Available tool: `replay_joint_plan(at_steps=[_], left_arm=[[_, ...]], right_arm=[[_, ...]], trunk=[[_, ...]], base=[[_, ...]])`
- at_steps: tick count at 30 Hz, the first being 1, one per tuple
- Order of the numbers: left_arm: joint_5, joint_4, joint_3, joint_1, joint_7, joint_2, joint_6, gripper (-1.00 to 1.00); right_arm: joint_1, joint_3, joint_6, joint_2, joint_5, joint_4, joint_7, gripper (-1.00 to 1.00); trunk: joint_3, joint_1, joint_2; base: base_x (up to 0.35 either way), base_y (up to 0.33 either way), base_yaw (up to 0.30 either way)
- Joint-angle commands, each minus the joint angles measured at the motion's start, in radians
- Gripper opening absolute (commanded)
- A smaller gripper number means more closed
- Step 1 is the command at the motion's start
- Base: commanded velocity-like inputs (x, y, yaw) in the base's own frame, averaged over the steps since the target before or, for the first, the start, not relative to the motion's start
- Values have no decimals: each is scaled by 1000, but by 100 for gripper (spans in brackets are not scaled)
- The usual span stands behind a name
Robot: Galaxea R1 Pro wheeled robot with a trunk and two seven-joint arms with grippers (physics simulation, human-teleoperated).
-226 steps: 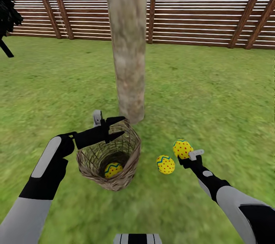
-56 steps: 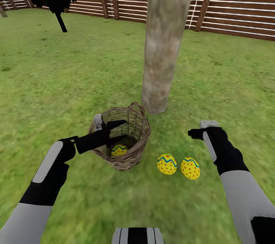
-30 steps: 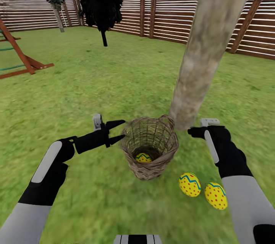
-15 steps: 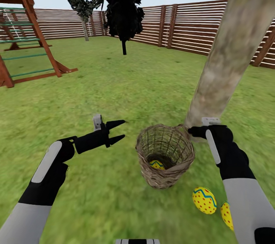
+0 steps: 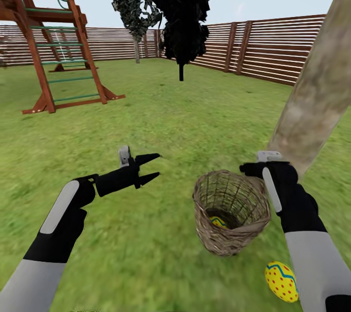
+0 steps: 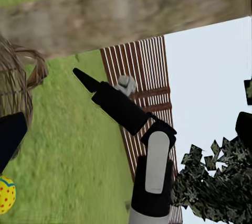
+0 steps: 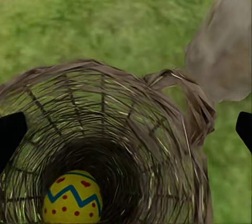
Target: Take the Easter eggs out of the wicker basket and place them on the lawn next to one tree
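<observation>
- Last egg (image 7: 71, 199) lay in the wicker basket (image 5: 232, 241), beside the tree (image 5: 317, 97).
- Your right gripper (image 7: 126, 129) hovered above, jaws wide, empty; left gripper (image 5: 150, 167) open, idle.
- Next: you'd lower in, straddle the egg, close.

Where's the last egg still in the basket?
Head view, lower right: the egg lies at the bottom of the wicker basket, beside the tree trunk, below the right gripper.

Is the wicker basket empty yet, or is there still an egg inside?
Not empty: one egg lies at the bottom of the wicker basket.
</observation>
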Motion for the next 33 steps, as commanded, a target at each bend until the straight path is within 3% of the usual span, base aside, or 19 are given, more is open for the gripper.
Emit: replay_joint_plan(at_steps=[1,10,16,22,27,33], left_arm=[[10,0,-1,-1,9,0,1,100],[10,0,0,-1,8,0,1,100],[9,0,4,-1,7,3,0,100],[8,0,10,-1,5,37,-1,100],[8,0,18,-1,5,40,-1,100],[7,0,47,-1,4,42,-1,100]], right_arm=[[3,0,4,-1,-9,-3,-9,100],[19,2,4,11,-10,-11,-9,100],[54,4,2,35,-12,10,-8,100],[63,4,4,36,-14,22,-8,100],[63,5,6,38,-14,24,-11,100],[63,7,8,73,-13,75,-12,100]], trunk=[[3,-1,0],[38,-5,2],[38,-5,2],[38,-5,2],[38,-5,2],[38,-5,2]], base=[[0,0,287],[0,0,281],[0,0,36],[0,0,1],[7,0,0],[236,0,0]])
